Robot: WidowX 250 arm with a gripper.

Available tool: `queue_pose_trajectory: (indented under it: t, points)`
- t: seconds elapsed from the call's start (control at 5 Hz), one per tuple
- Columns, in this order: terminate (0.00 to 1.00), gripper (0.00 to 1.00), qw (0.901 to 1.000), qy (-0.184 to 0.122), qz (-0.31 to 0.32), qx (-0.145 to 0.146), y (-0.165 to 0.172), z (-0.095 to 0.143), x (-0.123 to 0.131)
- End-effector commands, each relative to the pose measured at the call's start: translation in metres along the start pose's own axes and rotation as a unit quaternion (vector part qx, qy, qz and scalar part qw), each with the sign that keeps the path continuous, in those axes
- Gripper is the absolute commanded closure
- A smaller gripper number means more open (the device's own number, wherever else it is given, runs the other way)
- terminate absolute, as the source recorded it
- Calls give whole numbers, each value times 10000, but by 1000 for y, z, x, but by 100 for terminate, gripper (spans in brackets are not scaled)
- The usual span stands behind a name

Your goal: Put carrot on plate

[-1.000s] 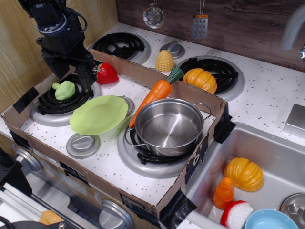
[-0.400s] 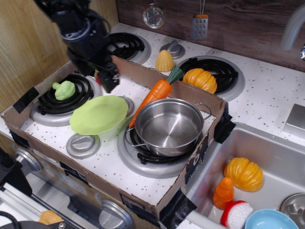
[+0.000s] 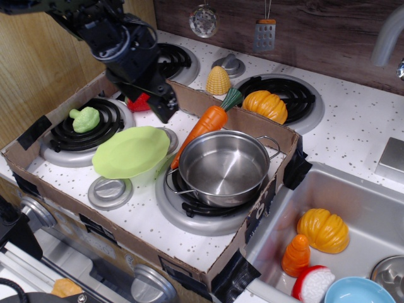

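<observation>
The carrot [image 3: 203, 127] is long and orange with a dark green stem. It lies slanted between the cardboard box's back wall and the steel pot [image 3: 222, 168], with its tip pointing down toward the plate. The lime-green plate [image 3: 131, 151] sits tilted at the front left of the pot. My black gripper [image 3: 150, 100] hovers above the box's back left, to the left of the carrot's stem. Its fingers look spread and hold nothing. A red strawberry [image 3: 140, 103] shows partly behind them.
A green broccoli toy [image 3: 84, 118] lies on the left burner. Corn [image 3: 218, 80] and a pumpkin [image 3: 265, 105] stand behind the cardboard box wall [image 3: 252, 121]. The sink [image 3: 372, 208] at the right holds another pumpkin [image 3: 323, 230], a stubby orange cone [image 3: 295, 255] and a blue dish [image 3: 356, 291].
My gripper has moved right from above the left burner toward the carrot's stem. It now hides most of the strawberry. The carrot, plate and pot have not moved.
</observation>
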State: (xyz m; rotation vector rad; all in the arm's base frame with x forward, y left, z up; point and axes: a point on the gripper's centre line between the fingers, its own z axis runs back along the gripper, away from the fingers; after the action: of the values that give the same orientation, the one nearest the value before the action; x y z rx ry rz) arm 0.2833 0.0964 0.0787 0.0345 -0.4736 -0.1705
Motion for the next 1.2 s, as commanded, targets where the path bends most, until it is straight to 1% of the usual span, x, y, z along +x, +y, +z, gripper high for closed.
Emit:
queue_pose_trajectory:
  t: [0.0,0.6,0.8,1.0]
  points:
    - [0,0,9989,-147,22,-449,-9,6,22]
    - [0,0,9954,-315,-154,-890,-9,-15,41]
    - [0,0,9942,-290,-87,-1028,-14,-24,39]
    - [0,0,9933,-336,-9,-1109,-19,-29,36]
